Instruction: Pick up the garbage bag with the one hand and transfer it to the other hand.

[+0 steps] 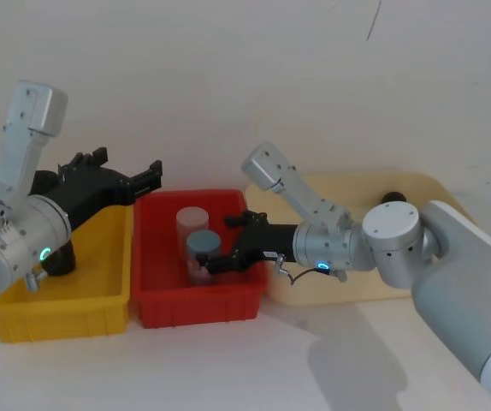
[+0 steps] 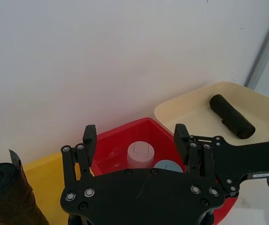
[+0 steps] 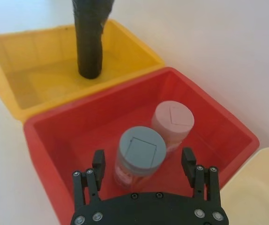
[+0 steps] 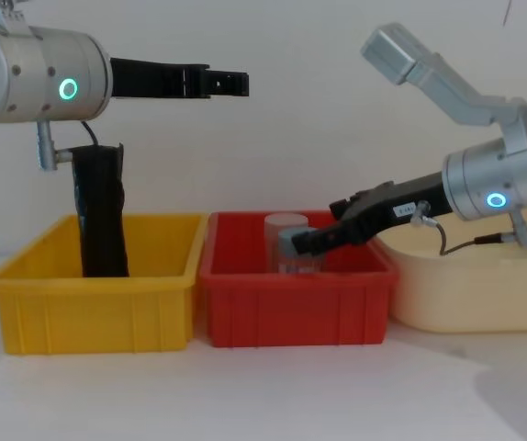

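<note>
The garbage bag [image 4: 101,211] is a tall black roll standing upright in the yellow bin [image 4: 98,308], rising above its rim; the right wrist view shows the garbage bag [image 3: 90,37] too. My left gripper [image 4: 234,84], on the green-ringed arm, hovers high above the bins, to the right of the bag's top. It is open and holds nothing [image 2: 134,136]. My right gripper [image 3: 143,161], on the blue-ringed arm, reaches low into the red bin [image 3: 45,140]. Its fingers are open on either side of a grey-lidded jar [image 3: 141,150].
A pink-lidded jar [image 3: 173,123] stands behind the grey one in the red bin [image 4: 296,308]. A cream tray [image 4: 465,303] sits to the right of the bins and holds a plain black roll [image 2: 231,116]. A white wall stands close behind everything.
</note>
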